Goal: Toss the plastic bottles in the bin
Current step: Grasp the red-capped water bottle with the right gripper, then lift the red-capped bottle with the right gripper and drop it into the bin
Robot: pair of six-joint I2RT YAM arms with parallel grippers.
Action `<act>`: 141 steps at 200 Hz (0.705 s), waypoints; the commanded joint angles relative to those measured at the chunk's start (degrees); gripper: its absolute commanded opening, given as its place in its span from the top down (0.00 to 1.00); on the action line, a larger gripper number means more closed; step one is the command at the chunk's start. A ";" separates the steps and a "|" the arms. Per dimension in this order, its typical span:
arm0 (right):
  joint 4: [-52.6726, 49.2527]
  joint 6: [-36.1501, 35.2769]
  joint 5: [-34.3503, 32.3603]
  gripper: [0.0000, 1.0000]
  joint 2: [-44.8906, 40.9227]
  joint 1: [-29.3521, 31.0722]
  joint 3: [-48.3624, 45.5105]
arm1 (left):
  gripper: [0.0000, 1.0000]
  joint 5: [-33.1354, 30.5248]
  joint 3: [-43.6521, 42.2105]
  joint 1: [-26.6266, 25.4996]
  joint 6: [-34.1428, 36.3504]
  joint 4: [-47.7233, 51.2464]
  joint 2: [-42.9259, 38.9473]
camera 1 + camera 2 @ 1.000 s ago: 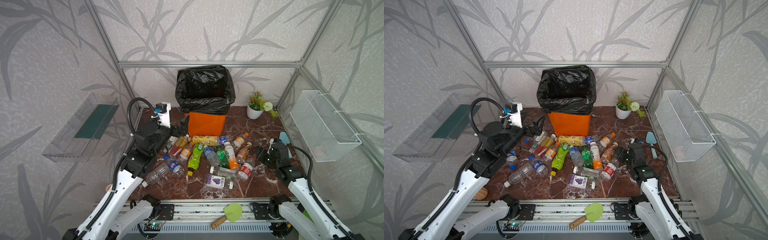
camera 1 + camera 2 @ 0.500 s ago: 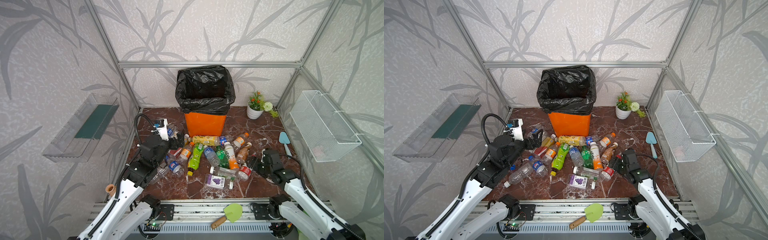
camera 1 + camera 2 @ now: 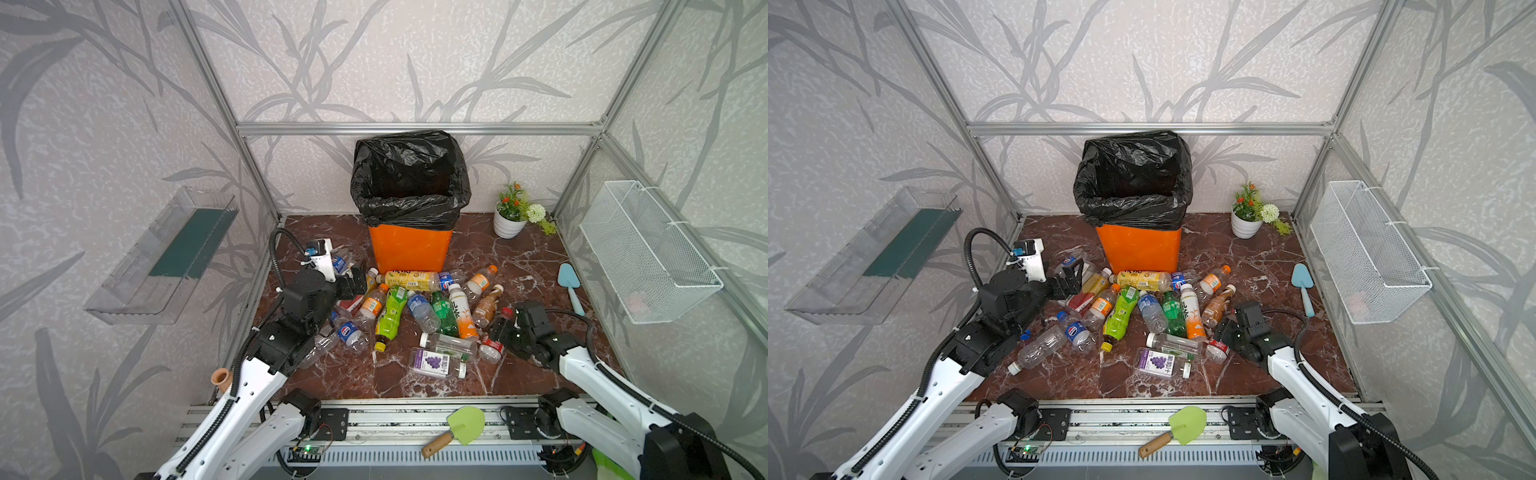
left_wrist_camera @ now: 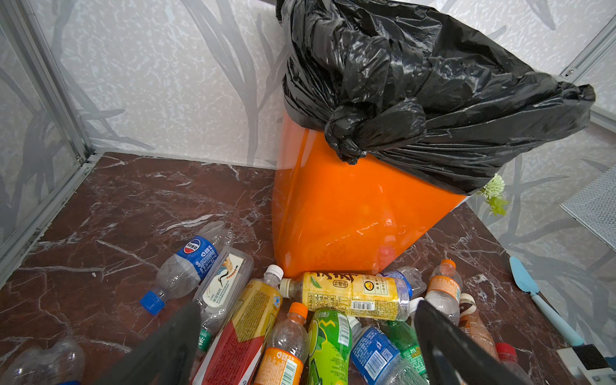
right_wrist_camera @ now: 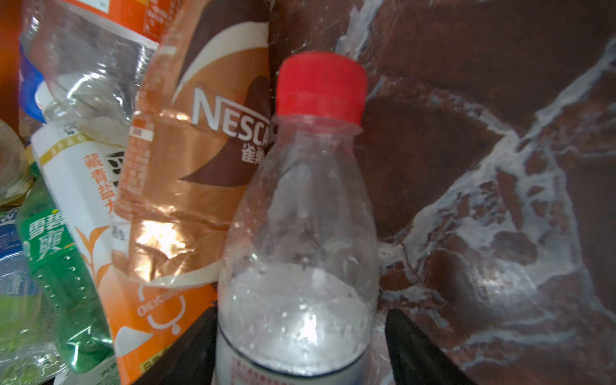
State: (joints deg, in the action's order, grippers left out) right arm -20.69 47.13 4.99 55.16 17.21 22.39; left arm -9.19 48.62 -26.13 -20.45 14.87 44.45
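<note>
The plastic bottles point(image 3: 415, 311) lay in a loose heap on the marble floor point(image 3: 519, 257), all of them outside the bin point(image 3: 409, 249), which stood upright behind the heap with its black bag folded over the rim.

One clear red-capped bottle point(image 5: 300, 233) lay lengthwise between the fingers of the right gripper point(image 5: 300, 311), its cap pointing out past the fingertips. One finger point(image 5: 200, 333) looked to be against its side and the other point(image 5: 410, 340) sat just off it with a sliver of floor showing, so I could not tell whether the bottle was truly gripped. Just beside that first finger lay a brown Nescafé bottle point(image 5: 200, 166), touching the red-capped one, then a white tea bottle point(image 5: 76, 186) and a green Sprite bottle point(image 5: 56, 266) farther out.

The left gripper point(image 4: 308, 306) hung well above the other end of the heap with its fingers spread wide and nothing in them. Between and below them lay a green-labelled bottle point(image 4: 328, 346) and an orange-capped bottle point(image 4: 286, 346). Just beyond the fingertips a yellow-labelled bottle point(image 4: 350, 293) lay crosswise at the foot of the bin, and outside one finger lay a blue-capped Pepsi bottle point(image 4: 186, 263).

Well clear of both grippers, a blue trowel point(image 3: 570, 286) lay on the floor.
</note>
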 commanded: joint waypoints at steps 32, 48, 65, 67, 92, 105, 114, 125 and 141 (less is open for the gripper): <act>4.21 1.73 -0.61 0.31 1.91 0.28 -2.17 | 0.01 -0.31 0.07 -0.05 -1.14 0.41 0.48; 3.85 1.62 -1.56 0.37 0.33 0.33 -2.18 | 0.01 -0.35 0.25 -0.04 -1.17 0.42 0.56; 2.76 1.00 -3.18 0.40 -2.93 0.28 -1.86 | 0.01 -0.39 0.25 0.00 -1.17 0.50 0.47; 2.63 0.87 -3.40 0.40 -3.47 0.26 -1.84 | 0.01 -0.39 0.27 -0.02 -1.24 0.51 0.47; 0.79 -0.31 -6.19 0.44 -10.44 0.28 -1.29 | 0.01 -0.48 -0.01 0.00 -1.56 0.49 0.55; -0.13 -0.97 -7.90 0.45 -15.06 0.28 -0.91 | 0.01 -0.82 -0.17 0.02 -1.83 0.50 0.66; 0.46 -1.66 -8.92 0.46 -18.93 0.28 -0.73 | 0.01 -1.50 -0.24 -0.03 -2.09 0.56 0.71; 1.40 -2.33 -11.23 0.47 -23.54 0.26 -0.22 | 0.01 -3.00 -0.52 -0.04 -2.92 0.79 0.62; 3.98 -4.65 -14.40 0.48 -29.82 0.26 2.10 | 0.01 -4.45 -0.99 0.00 -3.43 0.73 0.64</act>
State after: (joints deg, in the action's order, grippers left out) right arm -19.20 46.30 -2.68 33.85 17.26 20.75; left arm -10.13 48.58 -26.13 -21.71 15.00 45.17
